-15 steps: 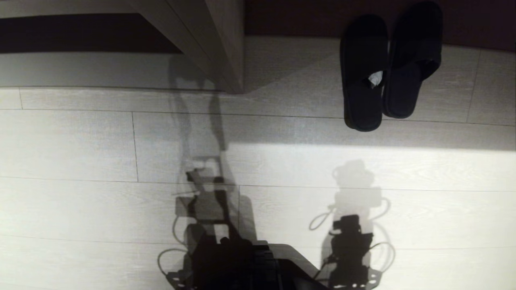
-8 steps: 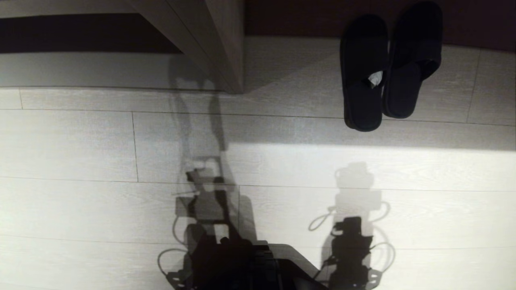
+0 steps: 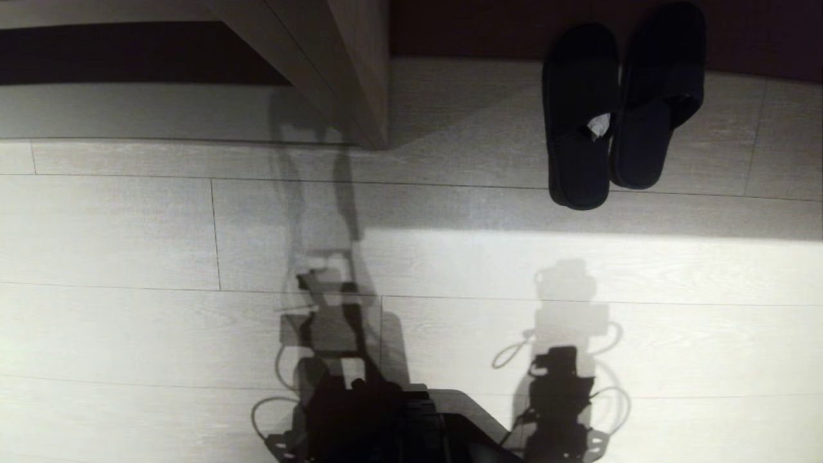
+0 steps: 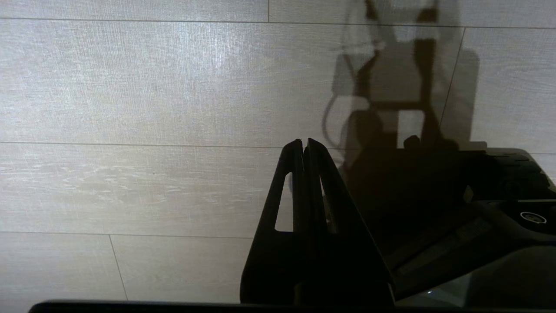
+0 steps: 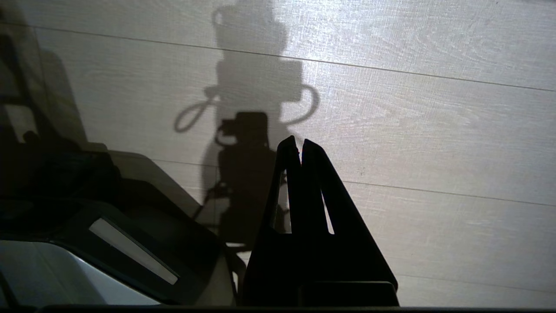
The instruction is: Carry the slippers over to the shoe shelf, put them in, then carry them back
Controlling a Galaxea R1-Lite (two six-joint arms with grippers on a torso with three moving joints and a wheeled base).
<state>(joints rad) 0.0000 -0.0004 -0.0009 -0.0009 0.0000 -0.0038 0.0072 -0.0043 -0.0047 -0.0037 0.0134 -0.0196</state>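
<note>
Two black slippers (image 3: 620,109) lie side by side at the far right of the head view. Their toes reach the shoe shelf's dark back and their heels point toward me; the left one bears a white tag (image 3: 599,125). The shoe shelf (image 3: 450,96) has a pale base board and an upright divider (image 3: 350,71) to the left of the pair. My left gripper (image 4: 303,141) is shut and empty over bare floor. My right gripper (image 5: 299,141) is likewise shut and empty, well short of the slippers. In the head view only the arms' shadows show.
Pale wood-grain floor planks (image 3: 161,321) stretch between me and the shelf. My dark base (image 3: 398,424) fills the near bottom centre. A second shelf compartment (image 3: 128,109) lies left of the divider.
</note>
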